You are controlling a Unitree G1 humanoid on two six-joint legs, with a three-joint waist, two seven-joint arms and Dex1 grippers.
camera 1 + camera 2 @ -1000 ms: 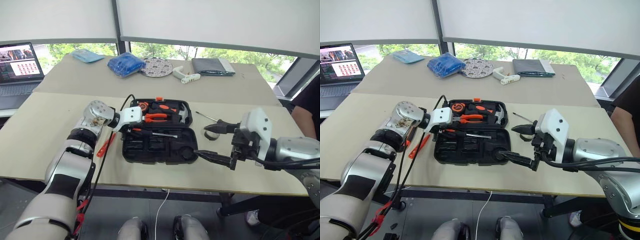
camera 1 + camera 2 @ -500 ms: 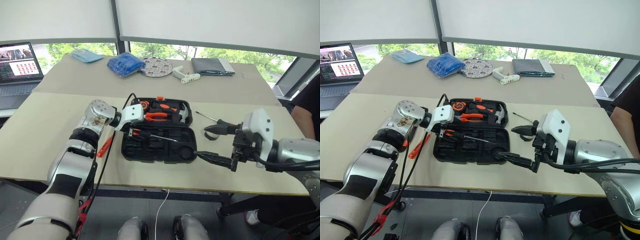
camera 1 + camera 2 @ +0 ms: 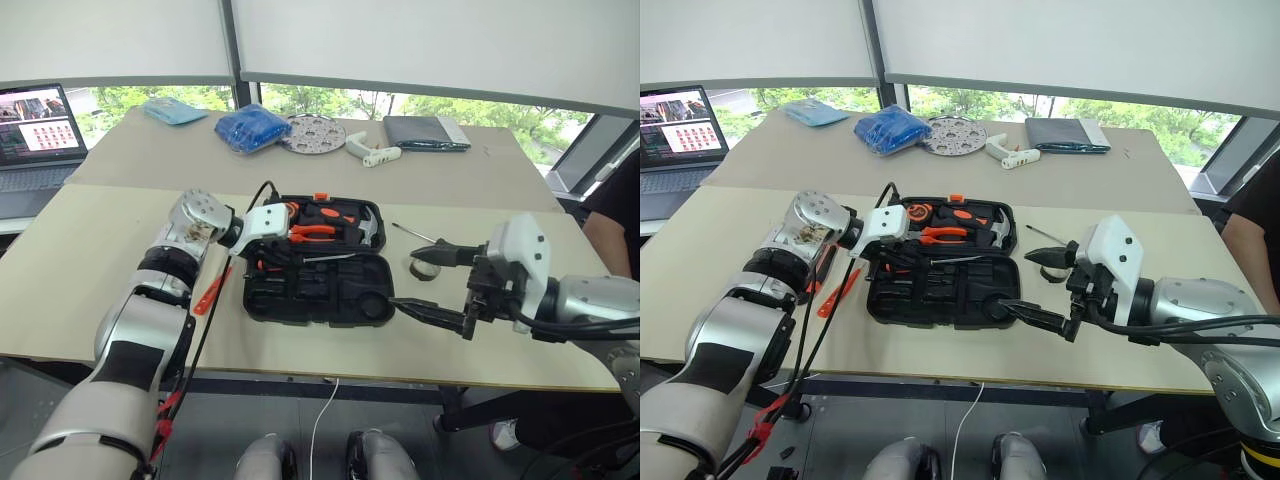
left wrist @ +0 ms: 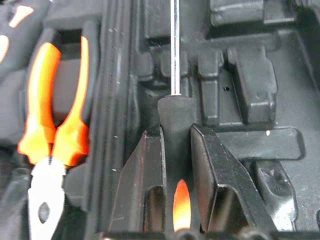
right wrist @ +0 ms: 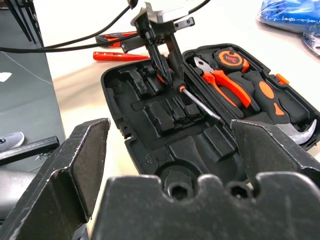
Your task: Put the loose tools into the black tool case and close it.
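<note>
The black tool case (image 3: 318,292) lies open at the table's middle, with orange pliers (image 4: 55,125), a tape measure (image 5: 231,58) and a hammer in its far half. My left gripper (image 4: 177,135) is shut on the black handle of a screwdriver (image 3: 325,258), which it holds just over the near half with its shaft pointing right. My right gripper (image 3: 1018,282) hangs open at the case's right end, holding nothing. A small black tape roll (image 3: 425,268) lies on the table there. A slim orange tool (image 3: 212,290) lies left of the case.
A thin metal shaft (image 3: 410,232) lies right of the case. On the far table are a laptop (image 3: 35,125), blue bags (image 3: 250,128), a round plate (image 3: 312,132), a white tool (image 3: 372,152) and a grey pouch (image 3: 425,132). A person (image 3: 618,215) stands at the right edge.
My left gripper has closed on the screwdriver's handle and lifted it a little. The shaft lay slanted across the near half before and now runs nearly level, closer to the hinge. My right arm has kept still.
</note>
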